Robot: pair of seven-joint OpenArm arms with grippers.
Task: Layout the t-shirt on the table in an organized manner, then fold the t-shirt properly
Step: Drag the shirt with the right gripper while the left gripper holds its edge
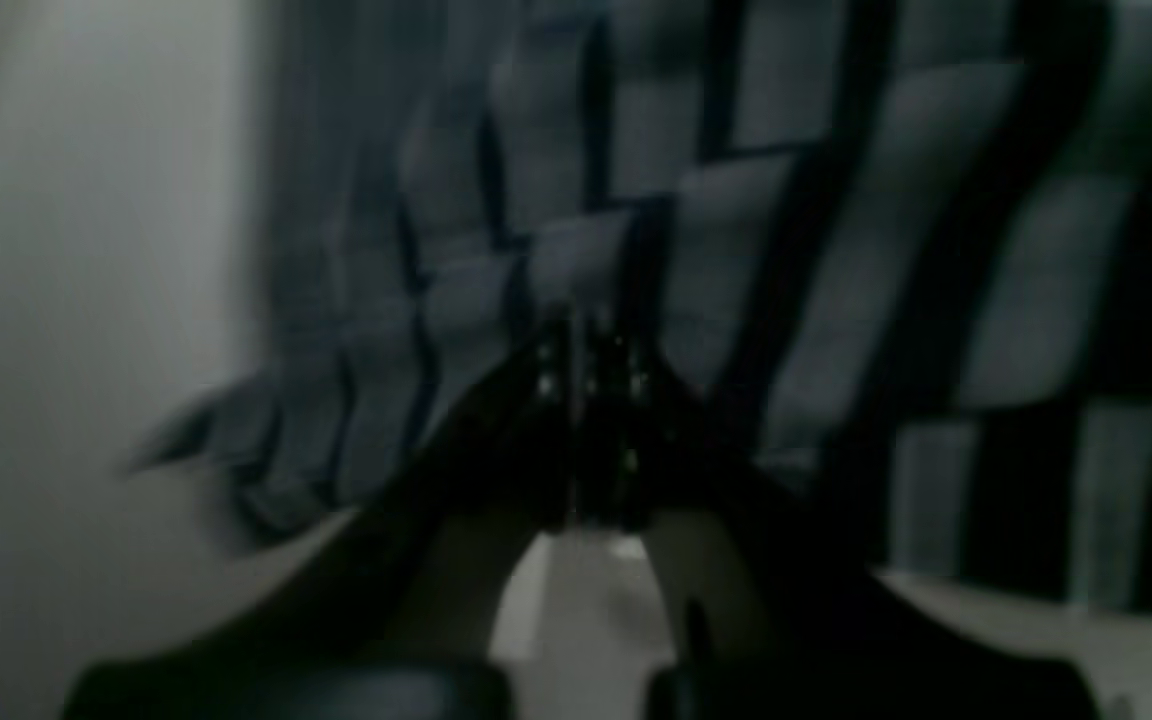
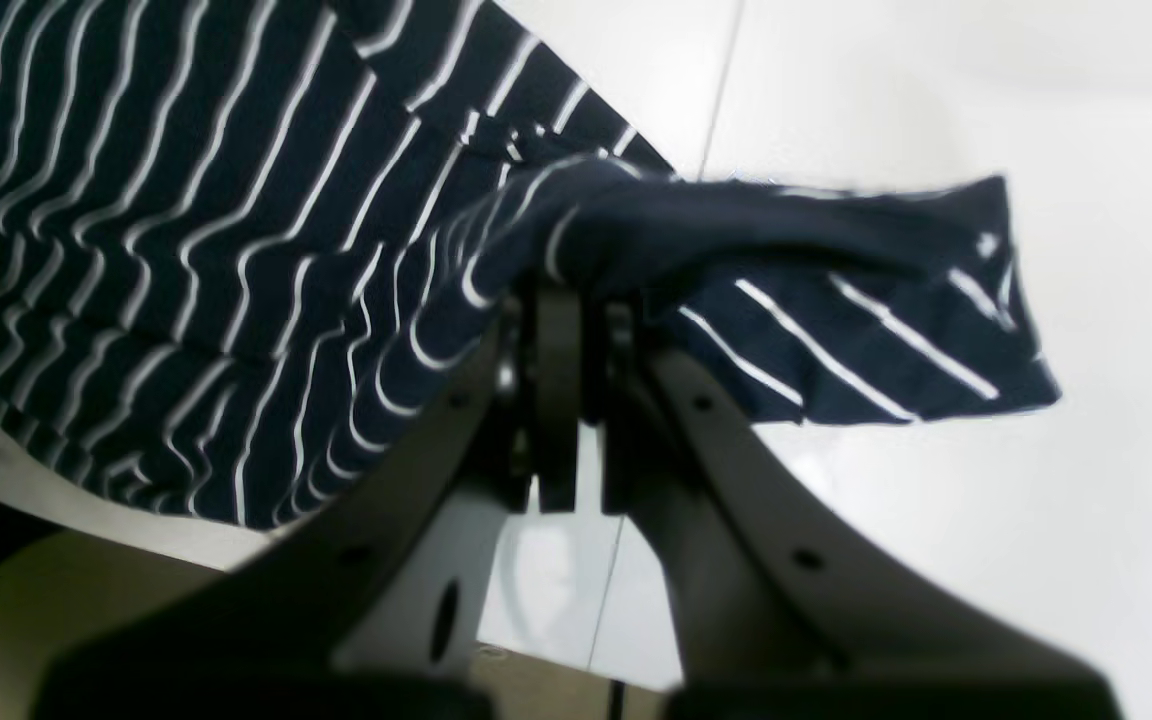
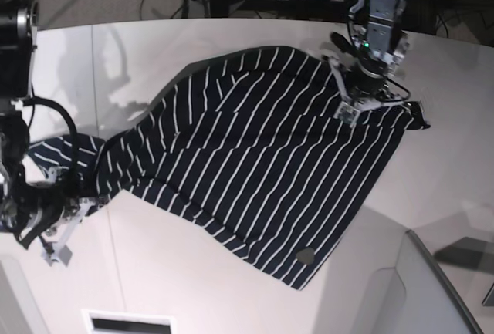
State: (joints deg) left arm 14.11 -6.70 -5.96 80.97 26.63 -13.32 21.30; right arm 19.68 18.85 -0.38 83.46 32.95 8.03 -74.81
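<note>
1. The t-shirt [image 3: 255, 164] is dark blue with thin white stripes. It lies in the middle of the base view and runs from the lower left to the upper right.
2. It rests on the table [image 3: 231, 288], which is big, smooth and white. The shirt is spread out but not flat. It has soft waves and folds in it.
3. The left gripper [image 3: 356, 104] is in the upper right of the base view. Its jaws are shut tight on the t-shirt at the shirt's upper right corner.
4. In the left wrist view, the picture is dark and blurry. The left gripper [image 1: 591, 350] sits in the middle with its tips pressed together on the striped cloth [image 1: 696, 220].
5. The right gripper [image 3: 73, 210] is in the lower left of the base view. Its jaws are shut on the t-shirt at the shirt's far left end, near a sleeve.
6. In the right wrist view, the right gripper [image 2: 566, 300] pinches a bunched bit of the t-shirt [image 2: 186, 260]. A flap of cloth sticks out to the right of the jaws, above the white table [image 2: 1036, 550].
7. A thin dark line [image 2: 721, 90] runs across the table in that view.
8. A small dark grey piece [image 3: 306, 256] sits on the shirt near its lower edge.
</note>
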